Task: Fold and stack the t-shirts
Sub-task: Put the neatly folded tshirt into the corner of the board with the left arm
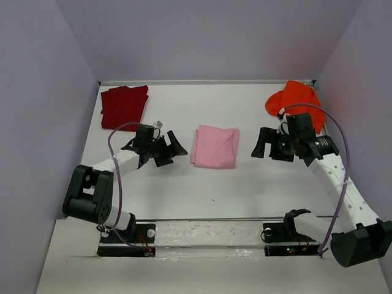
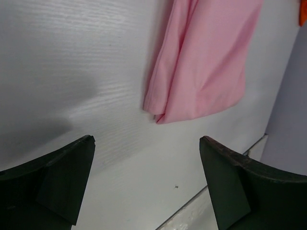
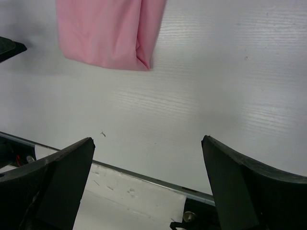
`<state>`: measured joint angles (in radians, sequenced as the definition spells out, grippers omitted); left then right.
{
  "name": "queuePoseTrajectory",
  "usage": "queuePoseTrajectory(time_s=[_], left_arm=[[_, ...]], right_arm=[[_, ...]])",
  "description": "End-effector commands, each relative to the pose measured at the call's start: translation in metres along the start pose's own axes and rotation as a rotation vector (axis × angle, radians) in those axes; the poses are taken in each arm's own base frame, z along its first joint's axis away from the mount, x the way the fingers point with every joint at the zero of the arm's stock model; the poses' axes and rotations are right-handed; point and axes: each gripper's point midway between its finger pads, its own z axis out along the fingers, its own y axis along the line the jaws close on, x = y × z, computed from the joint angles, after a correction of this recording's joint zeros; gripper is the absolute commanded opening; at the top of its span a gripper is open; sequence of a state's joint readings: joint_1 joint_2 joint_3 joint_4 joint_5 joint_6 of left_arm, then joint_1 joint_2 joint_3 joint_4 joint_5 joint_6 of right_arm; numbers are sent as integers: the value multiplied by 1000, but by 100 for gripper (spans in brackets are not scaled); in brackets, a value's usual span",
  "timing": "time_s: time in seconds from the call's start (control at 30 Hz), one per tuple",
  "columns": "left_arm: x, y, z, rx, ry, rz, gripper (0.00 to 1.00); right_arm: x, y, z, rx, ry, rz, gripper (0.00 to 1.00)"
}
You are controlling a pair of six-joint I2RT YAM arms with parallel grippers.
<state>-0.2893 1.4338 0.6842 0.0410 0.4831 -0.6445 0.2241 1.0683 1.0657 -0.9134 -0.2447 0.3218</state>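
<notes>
The light pink t-shirt [image 1: 215,146] lies folded in a neat rectangle at the table's middle; it also shows in the left wrist view [image 2: 206,62] and in the right wrist view [image 3: 108,31]. The dark red t-shirt [image 1: 124,106] lies folded at the far left corner. The bright orange t-shirt [image 1: 295,98] lies crumpled at the far right corner. My left gripper [image 1: 173,147] is open and empty just left of the pink shirt. My right gripper [image 1: 262,147] is open and empty just right of it. Neither touches cloth.
The white table [image 1: 202,190] is walled by pale lavender panels on three sides. A metal rail [image 1: 208,219] runs along the near edge above the arm bases. A purple cable [image 1: 342,144] loops over the right arm.
</notes>
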Motion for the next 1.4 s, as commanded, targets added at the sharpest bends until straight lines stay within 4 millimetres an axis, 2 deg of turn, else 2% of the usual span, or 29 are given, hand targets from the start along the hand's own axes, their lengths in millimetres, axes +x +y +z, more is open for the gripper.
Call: queuePoseTrajectory(time_s=[0.0, 0.4, 0.47, 0.6, 0.67, 0.77, 0.8, 0.9, 0.97, 1.03, 1.07, 1.1, 1.13, 1.37], left_arm=[[-19, -43, 6, 250, -36, -23, 99], [-36, -39, 50, 253, 25, -17, 99], [-33, -36, 59, 236, 40, -15, 99], [-32, -49, 71, 244, 61, 11, 99], [-28, -52, 78, 234, 77, 14, 99], [-17, -71, 90, 237, 106, 55, 99], [-15, -66, 92, 217, 110, 50, 99], [-8, -81, 101, 197, 124, 93, 99], [1, -84, 106, 191, 146, 98, 87], [3, -86, 107, 194, 152, 95, 67], [4, -85, 108, 194, 154, 88, 41], [5, -85, 109, 193, 159, 86, 25], [6, -83, 110, 190, 165, 82, 1], [7, -76, 111, 153, 175, 88, 0]], right_arm=[[-11, 14, -16, -43, -54, -10, 100], [-10, 17, -17, -59, -62, 6, 100], [-10, 17, -18, -62, -65, 8, 100], [-9, 17, -18, -58, -64, 7, 100], [-10, 17, -18, -56, -67, 8, 100], [-10, 16, -18, -54, -67, 10, 100], [-10, 17, -18, -56, -66, 10, 100], [-10, 17, -18, -56, -66, 12, 100], [-10, 16, -19, -55, -68, 10, 100], [-9, 16, -18, -54, -65, 14, 100], [-9, 16, -19, -55, -68, 13, 100], [-9, 16, -19, -53, -69, 13, 100], [-9, 16, -19, -53, -68, 14, 100], [-9, 16, -19, -55, -68, 16, 100]])
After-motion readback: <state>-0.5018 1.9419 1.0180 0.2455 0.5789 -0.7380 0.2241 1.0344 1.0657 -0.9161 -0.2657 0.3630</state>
